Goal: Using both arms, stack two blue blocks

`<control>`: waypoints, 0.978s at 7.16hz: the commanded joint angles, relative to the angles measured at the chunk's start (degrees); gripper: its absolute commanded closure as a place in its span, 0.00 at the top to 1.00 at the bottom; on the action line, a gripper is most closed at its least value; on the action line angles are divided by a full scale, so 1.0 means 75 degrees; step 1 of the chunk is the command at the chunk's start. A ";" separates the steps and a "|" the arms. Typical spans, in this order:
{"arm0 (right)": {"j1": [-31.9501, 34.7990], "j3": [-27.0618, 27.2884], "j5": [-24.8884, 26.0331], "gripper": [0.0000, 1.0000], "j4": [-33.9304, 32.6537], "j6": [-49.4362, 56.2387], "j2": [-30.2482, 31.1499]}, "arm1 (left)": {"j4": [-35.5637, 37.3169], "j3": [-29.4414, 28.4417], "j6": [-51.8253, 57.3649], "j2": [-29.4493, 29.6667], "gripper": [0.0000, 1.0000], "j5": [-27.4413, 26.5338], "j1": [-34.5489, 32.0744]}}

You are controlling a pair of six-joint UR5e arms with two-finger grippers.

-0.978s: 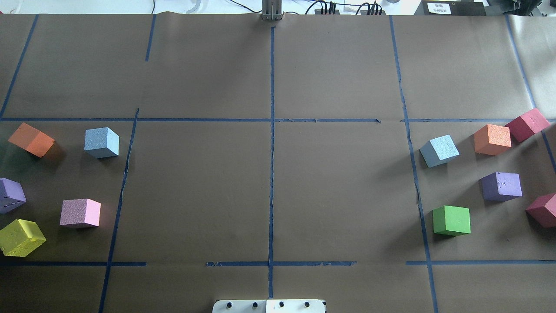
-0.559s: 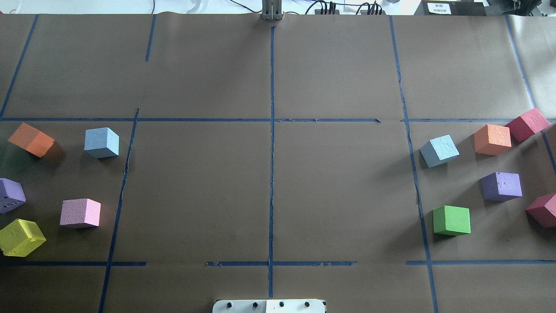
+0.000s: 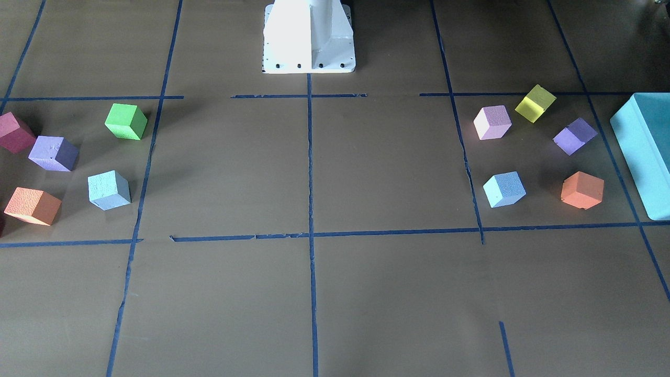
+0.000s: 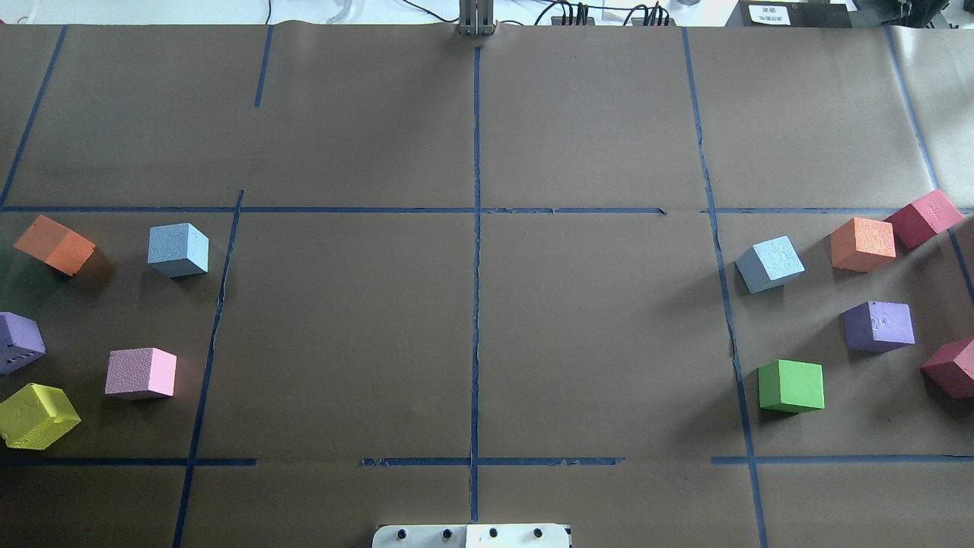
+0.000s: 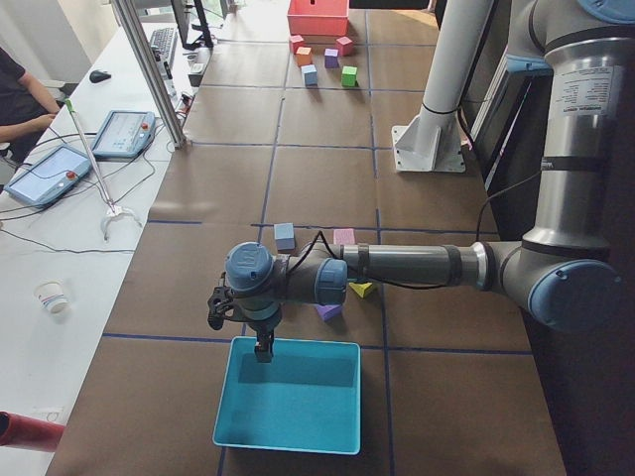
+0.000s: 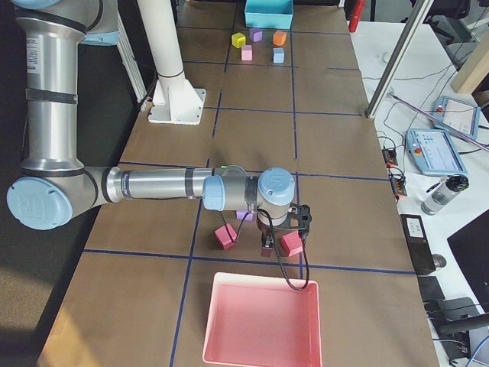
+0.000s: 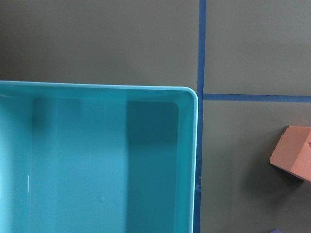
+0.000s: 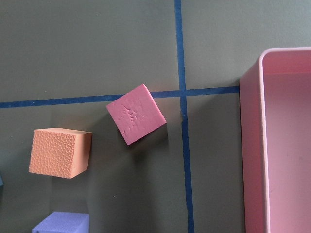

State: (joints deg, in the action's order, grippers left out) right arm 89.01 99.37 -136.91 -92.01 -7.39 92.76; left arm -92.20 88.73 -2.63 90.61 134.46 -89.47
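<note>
One pale blue block (image 4: 179, 250) lies on the table's left side, also in the front-facing view (image 3: 504, 189). The other blue block (image 4: 769, 263) lies on the right side, also in the front-facing view (image 3: 109, 189). Both sit alone on the brown paper, far apart. My left gripper (image 5: 262, 350) shows only in the exterior left view, hanging over the far edge of the teal box (image 5: 290, 393). My right gripper (image 6: 281, 245) shows only in the exterior right view, over the red cubes beside the pink tray (image 6: 260, 321). I cannot tell whether either is open or shut.
Around the left blue block lie an orange (image 4: 54, 243), a purple (image 4: 18, 342), a pink (image 4: 141, 372) and a yellow cube (image 4: 36, 415). Around the right one lie an orange (image 4: 862, 243), two red (image 4: 923, 217), a purple (image 4: 879, 326) and a green cube (image 4: 791, 386). The white base column (image 3: 309, 36) stands mid-table.
</note>
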 commanded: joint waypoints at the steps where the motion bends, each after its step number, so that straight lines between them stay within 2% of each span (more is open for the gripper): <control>1: -0.0067 0.0029 -0.0026 1.00 -0.0014 0.0001 -0.0459 | 0.0000 0.0098 -0.0012 0.0001 1.00 -0.0010 0.0000; 3: -0.0102 -0.0019 -0.0050 1.00 -0.0026 -0.0023 -0.0578 | 0.0000 0.0158 0.0011 0.0106 1.00 -0.0010 0.0000; 5: -0.0883 0.0249 -0.0027 1.00 -0.0002 -0.0057 -0.0800 | -0.0174 0.0204 0.0011 0.0025 1.00 0.0002 0.0000; 7: -0.1784 0.0751 -0.0003 1.00 0.0009 -0.2098 -0.1350 | -0.0188 0.0239 0.0000 0.0024 1.00 0.0002 0.0000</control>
State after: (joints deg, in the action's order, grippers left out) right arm 80.14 102.40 -137.09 -92.01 -14.52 85.01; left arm -93.44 90.29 -2.61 90.85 134.46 -89.47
